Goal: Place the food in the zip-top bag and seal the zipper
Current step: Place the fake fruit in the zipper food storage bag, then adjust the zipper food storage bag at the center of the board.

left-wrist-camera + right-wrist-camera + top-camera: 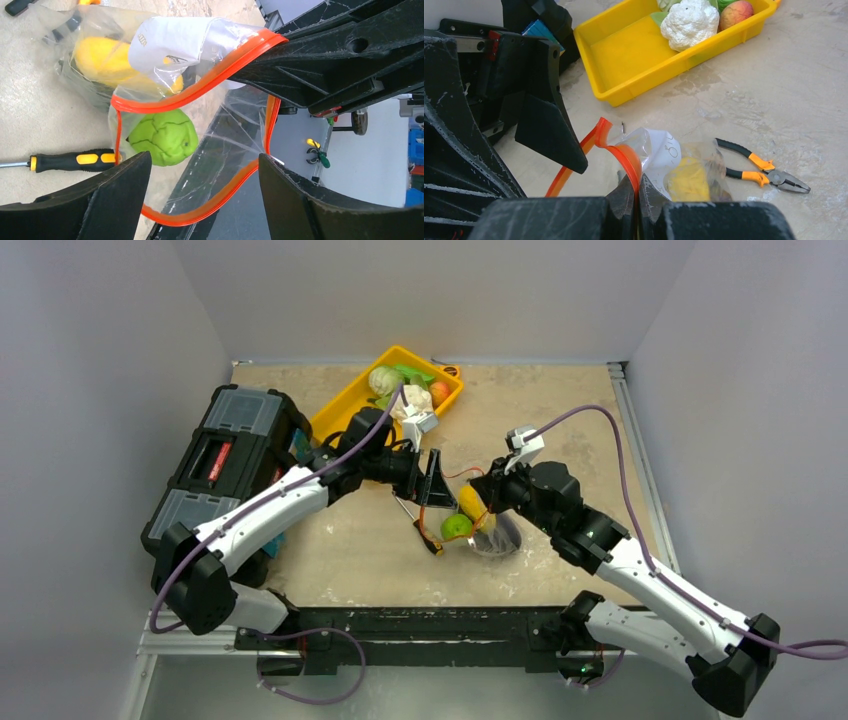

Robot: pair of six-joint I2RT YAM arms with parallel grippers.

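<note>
Zipper (200, 85) of zip-top bag (235, 125), on the worktop (560, 440), sits pinched in the closed right claw (639, 192), its mouth gaping straight ahead of the wide-spread, empty left claw (205, 160), the arm nearer the food (689, 22) in the tray (624, 60).

Clear zip-top bag (165, 50), red-orange zipper (200, 85) unsealed and bowed open; holds yellow corn (100, 60) and green lime (162, 136). In the yellow tray (634, 55): white cauliflower (689, 22), orange-red fruit (735, 12), pale cabbage (383, 378).

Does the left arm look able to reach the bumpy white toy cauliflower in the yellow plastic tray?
Probably yes: the left gripper stands open, and the white cauliflower lies uncovered in the yellow tray just beyond it, with nothing between them.
</note>
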